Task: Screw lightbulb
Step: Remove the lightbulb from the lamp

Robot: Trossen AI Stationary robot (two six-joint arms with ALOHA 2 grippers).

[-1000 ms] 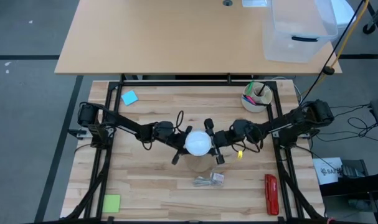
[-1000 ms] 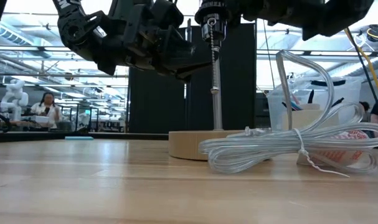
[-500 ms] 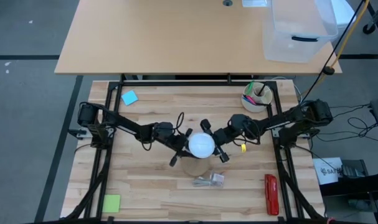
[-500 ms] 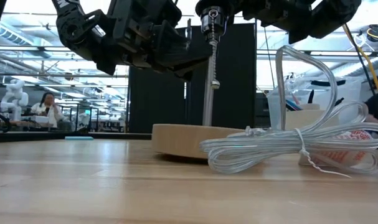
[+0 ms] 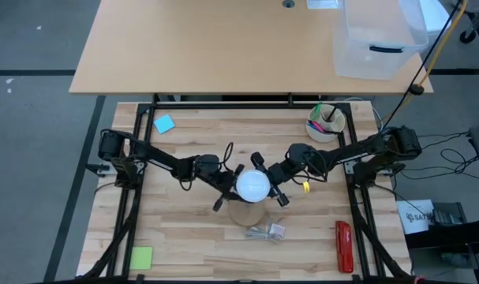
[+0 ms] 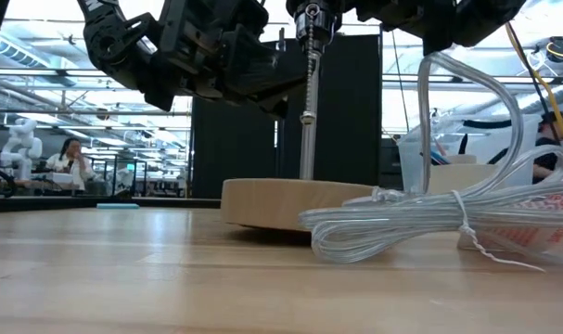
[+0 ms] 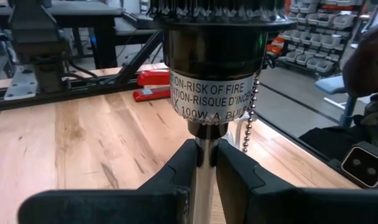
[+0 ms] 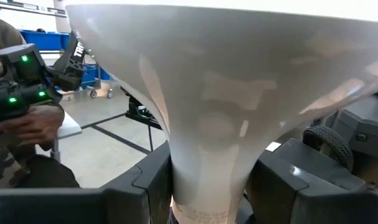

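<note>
Lightbulb (image 5: 252, 184): white round globe, neck tapering down, at table centre above round wooden base (image 6: 295, 203). Right gripper (image 8: 210, 186) clamps bulb neck. Left gripper (image 7: 204, 171) pinches metal stem (image 6: 306, 121) under black socket (image 7: 215, 59). Versus one second ago: wooden base sits further left in low view, right arm rotated, cable bundle (image 6: 439, 218) shifted.

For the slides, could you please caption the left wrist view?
Left gripper clamps the lamp's metal stem beneath the black socket.
</note>
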